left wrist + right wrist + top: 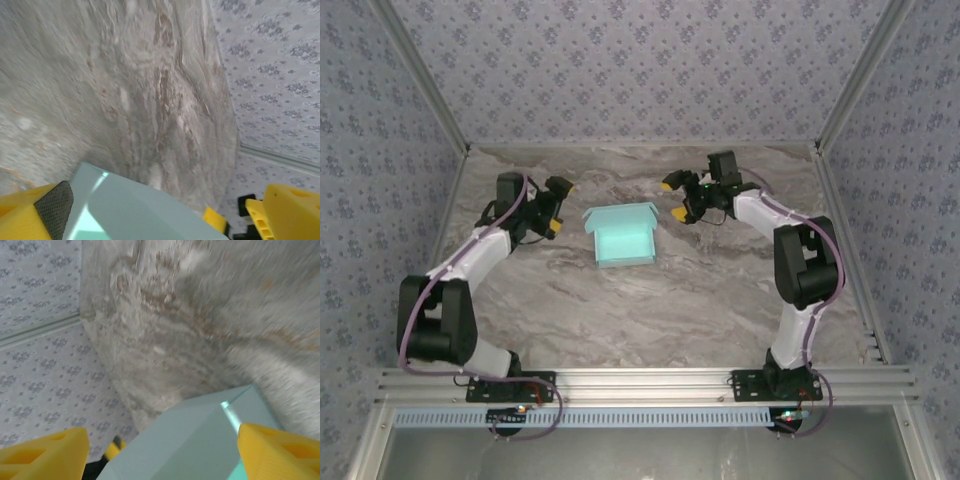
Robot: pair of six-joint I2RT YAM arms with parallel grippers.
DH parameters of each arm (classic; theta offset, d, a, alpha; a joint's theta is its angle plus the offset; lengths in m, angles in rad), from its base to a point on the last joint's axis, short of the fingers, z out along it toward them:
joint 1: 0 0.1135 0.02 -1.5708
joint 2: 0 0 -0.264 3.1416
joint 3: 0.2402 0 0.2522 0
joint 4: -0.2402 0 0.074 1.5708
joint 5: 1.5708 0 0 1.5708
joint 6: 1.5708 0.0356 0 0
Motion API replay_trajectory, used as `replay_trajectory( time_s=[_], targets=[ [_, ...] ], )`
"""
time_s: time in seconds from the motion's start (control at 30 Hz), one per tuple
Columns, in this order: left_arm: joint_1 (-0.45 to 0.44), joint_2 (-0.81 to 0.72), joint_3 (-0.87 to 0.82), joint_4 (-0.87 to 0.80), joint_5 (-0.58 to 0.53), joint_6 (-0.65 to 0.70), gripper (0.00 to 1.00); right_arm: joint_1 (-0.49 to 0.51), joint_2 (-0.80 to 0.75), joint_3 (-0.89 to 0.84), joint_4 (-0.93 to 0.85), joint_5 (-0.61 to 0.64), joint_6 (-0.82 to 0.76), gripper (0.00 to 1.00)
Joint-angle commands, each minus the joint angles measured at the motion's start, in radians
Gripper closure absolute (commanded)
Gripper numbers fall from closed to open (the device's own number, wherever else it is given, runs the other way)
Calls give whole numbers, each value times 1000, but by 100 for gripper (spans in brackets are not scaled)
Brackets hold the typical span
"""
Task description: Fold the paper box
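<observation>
High camera behind the arm bases (510,386) looks down over the whole table (720,300); each wrist camera sits close, tilted, sharing the paper box (621,240) from opposite sides.

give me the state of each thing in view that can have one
paper box, walls folded up, top open, held by neither hand
left hand, open, beside the box, not touching it
right hand, open, beside the box, not touching it

Paper box (620,238) on table (620,320), between left hand (560,207), right hand (674,197).
</observation>
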Motion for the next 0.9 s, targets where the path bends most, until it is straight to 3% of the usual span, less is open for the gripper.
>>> replay_trajectory(
  time_s=[0.0, 0.3, 0.6, 0.87],
  targets=[
    [-40, 66, 75, 2, 109, -132, 1, 23, 23, -6, 92, -58, 179, 20],
    [-74, 121, 38, 94, 120, -208, 1, 43, 14, -30, 63, -53, 195, 27],
    [-95, 117, 26, 128, 111, -231, 15, 84, 21, -50, 107, -66, 233, 28],
    [-135, 98, -25, 143, 94, -283, 15, 125, -54, -185, 159, 50, 330, 27]
  ],
)
